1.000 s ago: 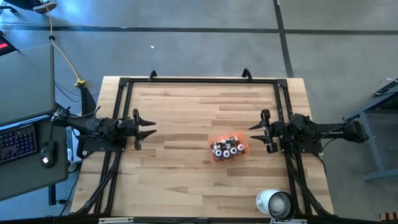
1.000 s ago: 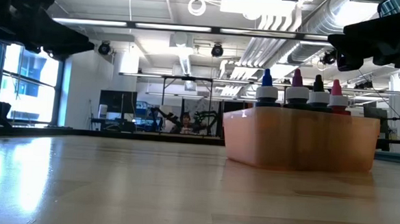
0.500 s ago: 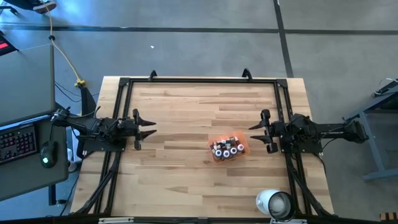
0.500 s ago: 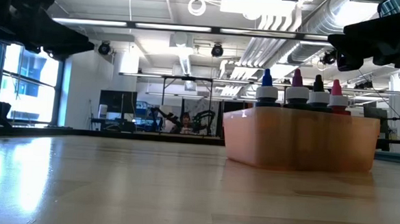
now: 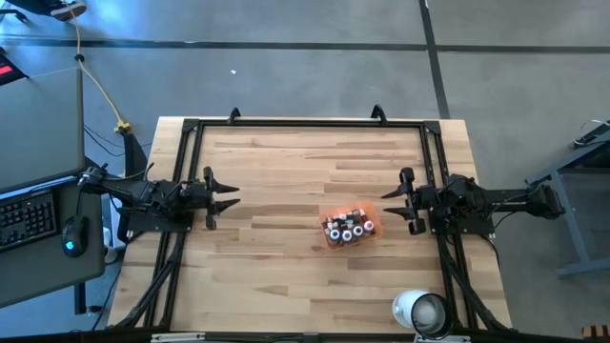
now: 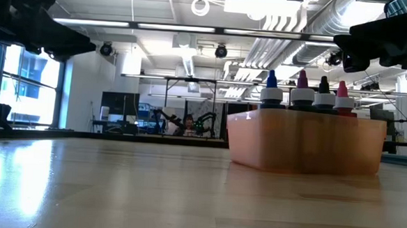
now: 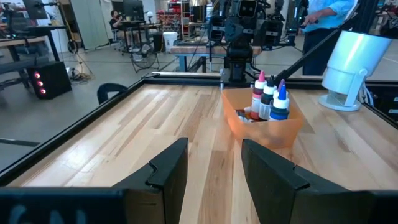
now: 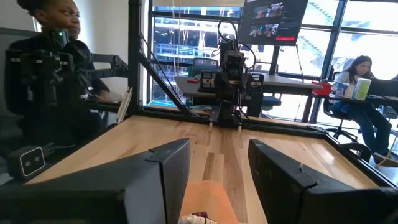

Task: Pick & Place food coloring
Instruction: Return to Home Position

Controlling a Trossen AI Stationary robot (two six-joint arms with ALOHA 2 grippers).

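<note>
At the table's side edges, I see left gripper [image 5: 227, 196] and right gripper [image 5: 392, 202] held level, facing inward, jaws released, bottles [image 5: 348, 228] mostly upright in tray [image 5: 376, 222], caps up.

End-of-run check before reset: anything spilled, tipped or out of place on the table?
Nothing spilled. The food coloring bottles all sit in the orange bin; a few seem to lie on their sides there. Left gripper and right gripper are open, apart from it.
</note>
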